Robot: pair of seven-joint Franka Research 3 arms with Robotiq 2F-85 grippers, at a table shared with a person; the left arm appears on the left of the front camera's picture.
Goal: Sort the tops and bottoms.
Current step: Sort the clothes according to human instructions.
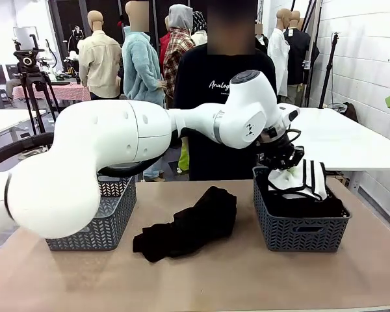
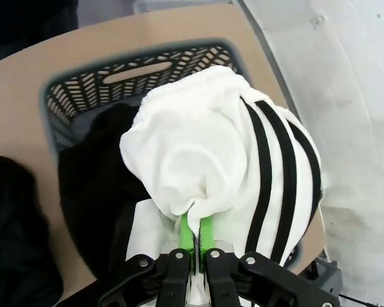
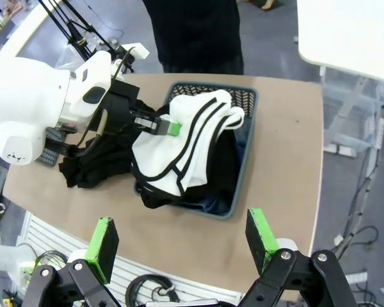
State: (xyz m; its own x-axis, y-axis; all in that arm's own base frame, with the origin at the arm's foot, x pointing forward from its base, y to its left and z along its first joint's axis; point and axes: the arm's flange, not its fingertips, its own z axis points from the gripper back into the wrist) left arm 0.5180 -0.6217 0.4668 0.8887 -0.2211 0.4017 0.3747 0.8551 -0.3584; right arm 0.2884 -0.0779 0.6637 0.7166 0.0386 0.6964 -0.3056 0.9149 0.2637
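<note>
My left gripper (image 1: pixel 281 165) reaches across to the right-hand grey basket (image 1: pixel 299 235) and is shut on a white garment with black stripes (image 1: pixel 305 180). In the left wrist view the green fingertips (image 2: pixel 205 231) pinch a fold of this white garment (image 2: pixel 205 147), which drapes over the basket (image 2: pixel 147 59) and the dark clothes (image 2: pixel 93 185) inside it. A black garment (image 1: pixel 192 224) lies crumpled on the table's middle. My right gripper (image 3: pixel 181 240) hangs open high above the table, holding nothing, and looks down on the left gripper (image 3: pixel 171 128), the white garment (image 3: pixel 179 150) and the basket (image 3: pixel 246 153).
A second grey basket (image 1: pixel 104 224) stands at the left, partly behind my left arm. A person in a black shirt (image 1: pixel 211 84) stands at the far side. The brown table (image 1: pixel 247 276) has free room along its front edge.
</note>
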